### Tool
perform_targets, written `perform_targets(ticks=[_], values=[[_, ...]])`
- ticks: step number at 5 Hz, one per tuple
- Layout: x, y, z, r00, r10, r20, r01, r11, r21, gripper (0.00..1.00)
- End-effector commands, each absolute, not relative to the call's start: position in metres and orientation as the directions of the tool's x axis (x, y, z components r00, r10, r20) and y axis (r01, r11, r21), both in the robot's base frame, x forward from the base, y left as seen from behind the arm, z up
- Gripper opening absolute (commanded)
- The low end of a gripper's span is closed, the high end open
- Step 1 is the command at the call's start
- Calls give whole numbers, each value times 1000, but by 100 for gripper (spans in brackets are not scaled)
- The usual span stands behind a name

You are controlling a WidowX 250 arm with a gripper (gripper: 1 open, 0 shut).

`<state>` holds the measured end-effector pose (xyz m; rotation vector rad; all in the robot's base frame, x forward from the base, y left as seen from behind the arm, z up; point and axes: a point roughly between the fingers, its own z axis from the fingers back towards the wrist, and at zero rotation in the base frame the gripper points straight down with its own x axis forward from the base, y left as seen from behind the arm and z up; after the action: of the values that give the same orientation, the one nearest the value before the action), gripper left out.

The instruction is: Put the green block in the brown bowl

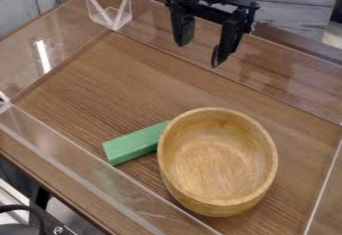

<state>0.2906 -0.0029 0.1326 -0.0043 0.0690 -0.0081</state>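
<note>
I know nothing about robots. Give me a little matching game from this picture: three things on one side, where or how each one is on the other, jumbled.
Things:
1. flat green block
2. round light-brown wooden bowl
3. black robot gripper

Descriptions:
A. up above the table, jaws open, holding nothing
B. lying on the wooden table, touching the bowl's left side
C. upright near the front, nothing inside

Pairs: 1-B, 2-C, 3-A
</note>
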Motion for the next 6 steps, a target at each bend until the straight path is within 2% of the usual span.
perform_targets(ticks=[1,2,3,4,6], values=[[264,11,124,984,-158,-81,159,987,-6,100],[217,29,99,914,-397,-86,398,917,-7,100],[191,39,85,879,-475,-50,476,879,29,100],[189,40,69,862,-506,-25,507,861,49,100],[193,39,51,852,-523,-4,523,851,50,100]])
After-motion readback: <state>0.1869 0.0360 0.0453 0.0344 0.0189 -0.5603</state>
